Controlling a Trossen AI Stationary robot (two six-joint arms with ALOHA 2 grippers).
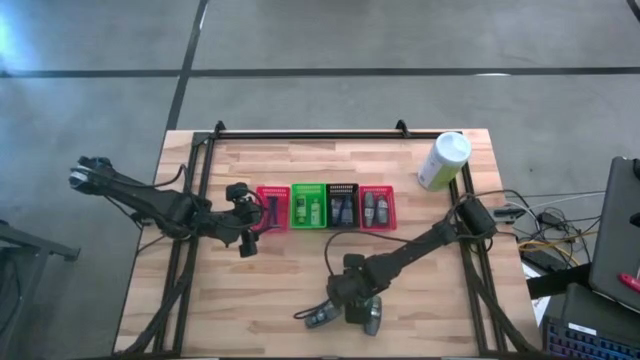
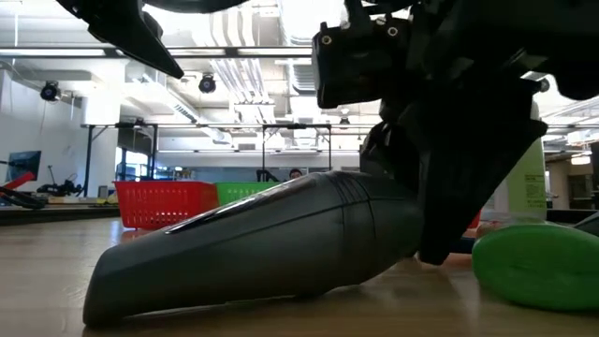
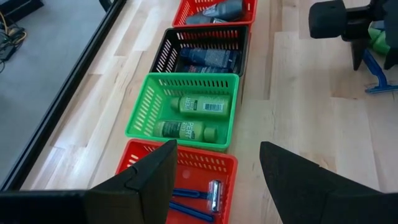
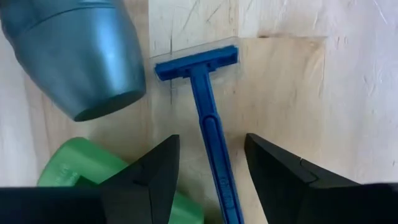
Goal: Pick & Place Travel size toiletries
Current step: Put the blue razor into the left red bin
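Observation:
Near the table's front edge lie a blue razor, a grey oval bottle on its side and a green bottle. My right gripper hangs over them, open, pointing down, one finger on each side of the razor's handle. In the low view both bottles rest flat on the wood. My left gripper is open above the leftmost red basket, which holds blue razors. From above, the left gripper sits at the row's left end and the right gripper at the front.
A row of mesh baskets stands mid-table: red, green with green bottles, black with dark tubes, red with grey bottles. A tall white-and-green canister stands at the far right. Bare wood lies in front of the baskets.

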